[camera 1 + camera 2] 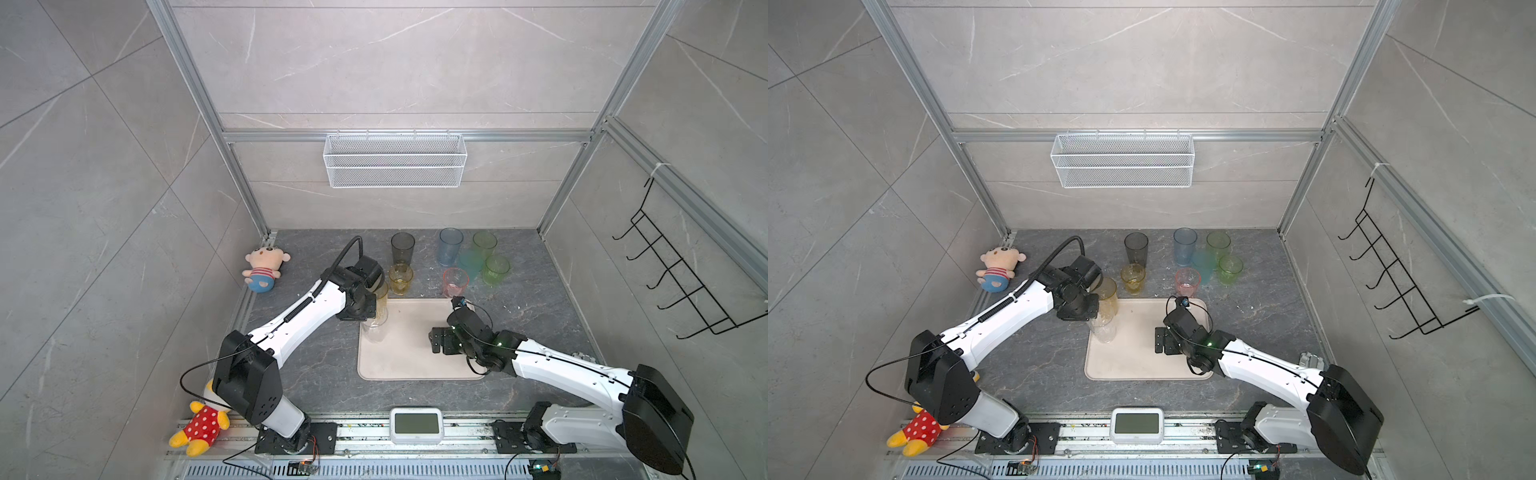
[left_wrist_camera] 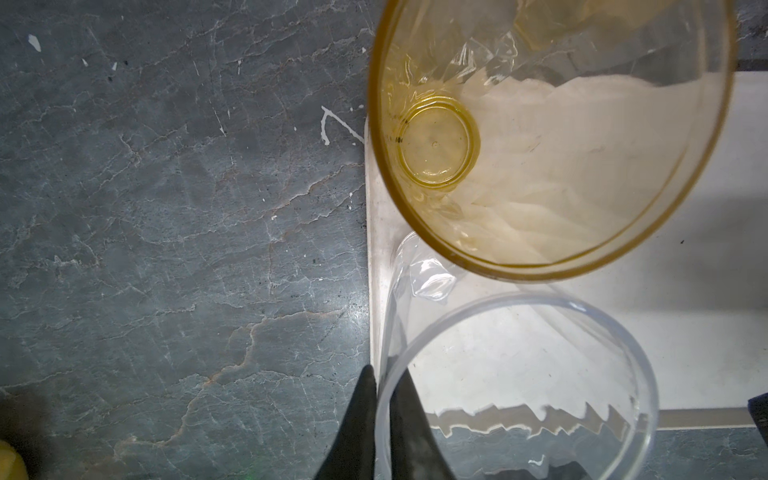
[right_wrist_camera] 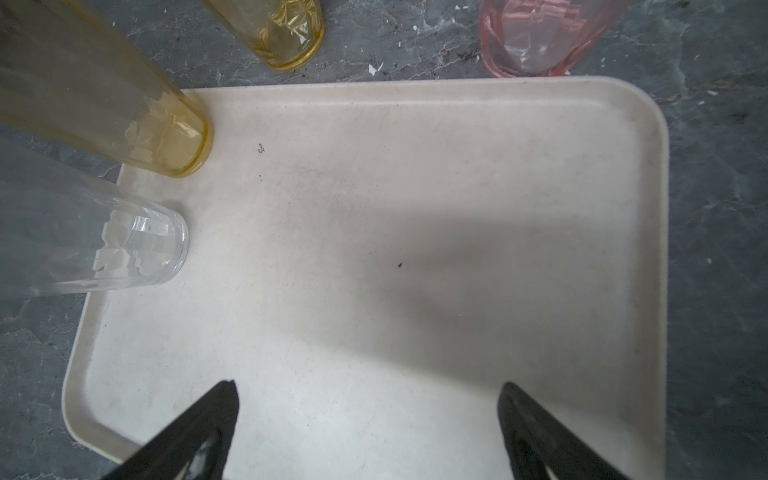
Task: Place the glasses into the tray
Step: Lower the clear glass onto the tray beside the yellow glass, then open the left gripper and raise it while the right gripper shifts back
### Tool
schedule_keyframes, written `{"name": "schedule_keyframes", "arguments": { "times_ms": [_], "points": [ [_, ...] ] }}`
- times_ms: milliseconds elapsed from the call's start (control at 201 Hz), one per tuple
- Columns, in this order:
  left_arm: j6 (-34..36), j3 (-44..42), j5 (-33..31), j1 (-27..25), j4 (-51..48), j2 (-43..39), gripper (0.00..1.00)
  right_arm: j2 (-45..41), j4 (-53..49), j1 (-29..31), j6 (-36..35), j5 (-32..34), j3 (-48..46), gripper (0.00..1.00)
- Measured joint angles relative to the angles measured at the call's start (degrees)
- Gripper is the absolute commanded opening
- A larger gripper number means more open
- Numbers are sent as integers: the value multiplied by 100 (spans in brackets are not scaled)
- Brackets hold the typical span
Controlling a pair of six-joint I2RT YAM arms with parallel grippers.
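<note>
Soft, even light fills both top views, bowed at their edges. A grey shadow crosses the tray (image 3: 415, 124); the fingers (image 3: 199, 428) blur, the clear glass (image 2: 515, 365) glints.

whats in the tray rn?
Two tall tumblers stand at its left edge: the amber tumbler and the clear tumbler. The rest of the tray shows bare; the right arm covers part of its right side in both top views.
</note>
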Motion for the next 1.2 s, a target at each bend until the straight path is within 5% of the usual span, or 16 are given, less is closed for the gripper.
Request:
{"name": "schedule_keyframes", "arguments": {
  "times_ms": [523,1195],
  "points": [
    [2,179,0,-4,-138,0,41,0,2,-7,2,0,0,99],
    [214,2457,-396,0,-625,420,65,-1003,358,-11,20,4,-678,99]
  ]
}}
